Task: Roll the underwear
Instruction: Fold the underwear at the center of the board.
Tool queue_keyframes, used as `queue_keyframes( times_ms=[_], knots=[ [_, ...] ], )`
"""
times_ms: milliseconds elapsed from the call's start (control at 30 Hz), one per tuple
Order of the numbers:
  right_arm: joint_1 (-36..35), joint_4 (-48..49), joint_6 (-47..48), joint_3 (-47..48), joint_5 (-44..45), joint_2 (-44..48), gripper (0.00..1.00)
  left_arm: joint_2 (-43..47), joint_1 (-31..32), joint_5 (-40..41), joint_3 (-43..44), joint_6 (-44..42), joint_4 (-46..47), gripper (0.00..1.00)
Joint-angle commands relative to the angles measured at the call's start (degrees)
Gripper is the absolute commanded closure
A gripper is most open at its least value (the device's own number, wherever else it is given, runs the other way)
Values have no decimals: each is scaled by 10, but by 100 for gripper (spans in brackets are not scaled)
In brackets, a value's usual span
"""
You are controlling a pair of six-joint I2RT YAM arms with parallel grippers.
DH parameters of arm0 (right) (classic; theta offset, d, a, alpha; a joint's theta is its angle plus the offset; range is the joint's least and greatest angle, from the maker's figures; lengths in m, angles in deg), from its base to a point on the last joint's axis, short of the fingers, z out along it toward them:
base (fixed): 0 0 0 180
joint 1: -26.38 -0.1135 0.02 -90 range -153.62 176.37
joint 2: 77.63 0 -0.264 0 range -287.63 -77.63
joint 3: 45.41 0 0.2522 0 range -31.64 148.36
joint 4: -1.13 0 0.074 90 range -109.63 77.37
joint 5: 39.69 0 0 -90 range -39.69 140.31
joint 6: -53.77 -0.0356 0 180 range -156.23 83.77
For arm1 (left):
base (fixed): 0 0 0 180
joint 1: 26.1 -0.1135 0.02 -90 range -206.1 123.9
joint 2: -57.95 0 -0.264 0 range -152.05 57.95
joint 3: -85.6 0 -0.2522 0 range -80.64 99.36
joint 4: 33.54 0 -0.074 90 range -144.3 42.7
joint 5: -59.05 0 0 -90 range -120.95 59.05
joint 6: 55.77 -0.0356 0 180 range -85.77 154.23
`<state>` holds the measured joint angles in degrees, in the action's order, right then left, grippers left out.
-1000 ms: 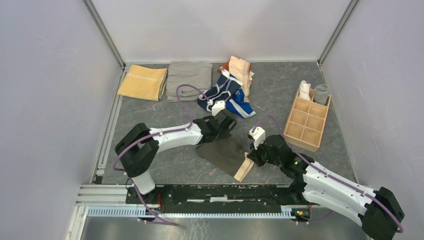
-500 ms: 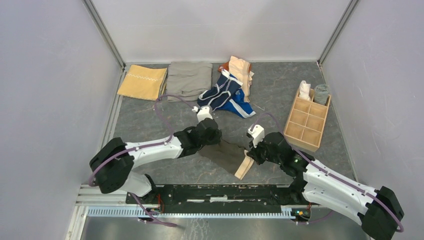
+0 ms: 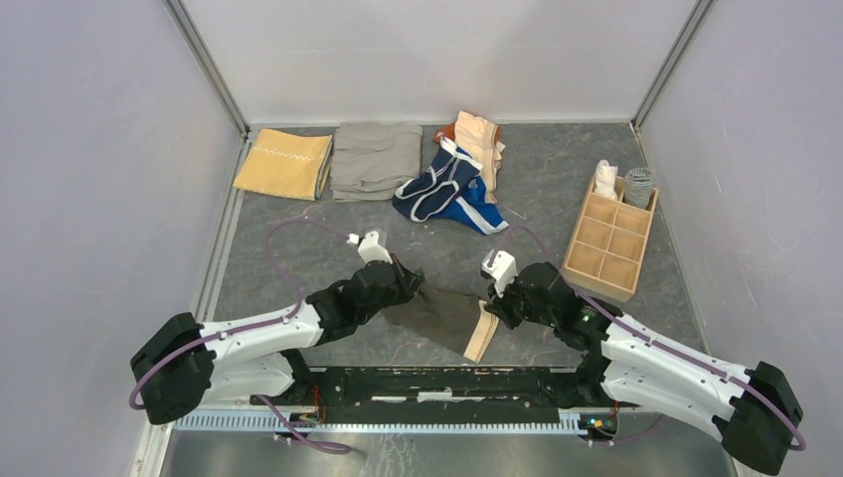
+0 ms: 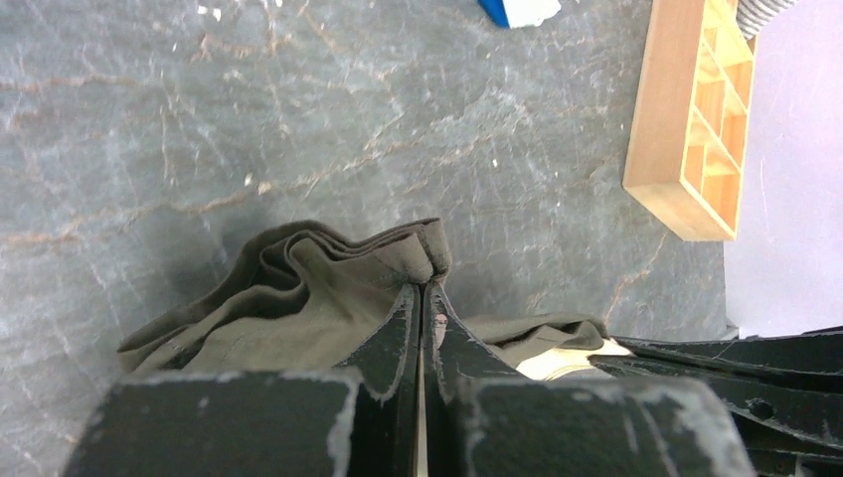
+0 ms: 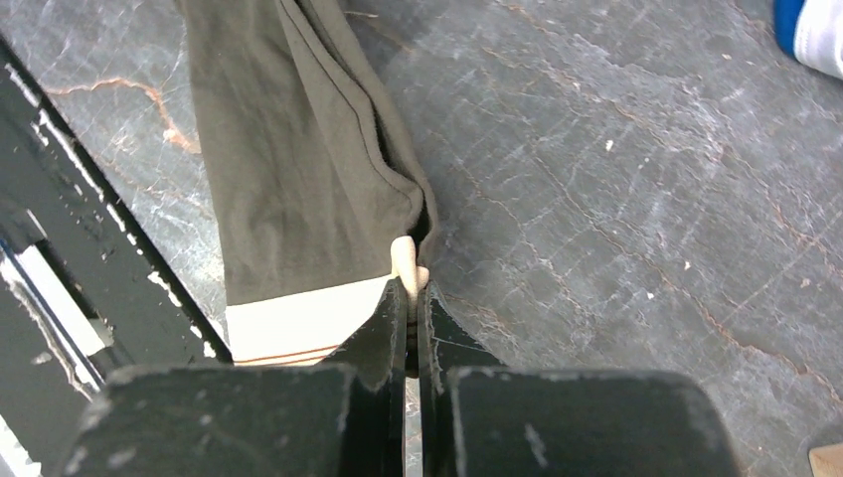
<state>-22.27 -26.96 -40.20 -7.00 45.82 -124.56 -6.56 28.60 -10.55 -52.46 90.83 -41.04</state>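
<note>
Dark grey-brown underwear (image 3: 442, 313) lies on the worktop (image 3: 557, 169) near the front edge, between the two arms, just ahead of the black base rail. Its tan waistband (image 3: 482, 334) is at the right end.

Left hand (image 4: 421, 288) is pinched tight on a folded edge at the left end of the underwear. The jaws are together with cloth caught at the tips, and the fabric bunches into loose folds behind the pinch. Right hand (image 5: 408, 289) is also closed down narrow, gripping the far corner of the waistband – a small nub of tan fabric pokes out between the tips. In the right wrist view the garment runs away from the fingers in a long, fairly smooth strip. Whether the middle of the cloth is lifted or resting on the surface cannot be told.

The other pieces sit at the back centre in a loose pile, well apart from both hands:
- navy briefs (image 3: 437, 184) with white trim
- bright blue piece (image 3: 479, 215) partly under them
- peach piece (image 3: 480, 139) behind

The grey-khaki cloth (image 3: 376, 159) lies folded left of the pile, with the mustard-yellow cloth (image 3: 283, 164) further left, both flat. On the right is a wooden divider tray (image 3: 608, 253) – its two back compartments hold a white roll (image 3: 604, 179) and a grey striped roll (image 3: 639, 185).
</note>
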Motion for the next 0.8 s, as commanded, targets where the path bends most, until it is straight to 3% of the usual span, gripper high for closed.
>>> queue_keyframes(
  times_ms=[0,200,467,767],
  knots=[
    [-29,5,35,26,5,4,100,32,17,-1,-49,44,48,98],
    [-72,18,28,37,119,9,100,52,28,18,-70,55,56,98],
    [-95,69,84,69,270,-45,100,6,-19,30,2,9,59,98],
    [-129,91,154,62,292,-76,100,-59,-60,-23,21,-42,146,98]
  ],
)
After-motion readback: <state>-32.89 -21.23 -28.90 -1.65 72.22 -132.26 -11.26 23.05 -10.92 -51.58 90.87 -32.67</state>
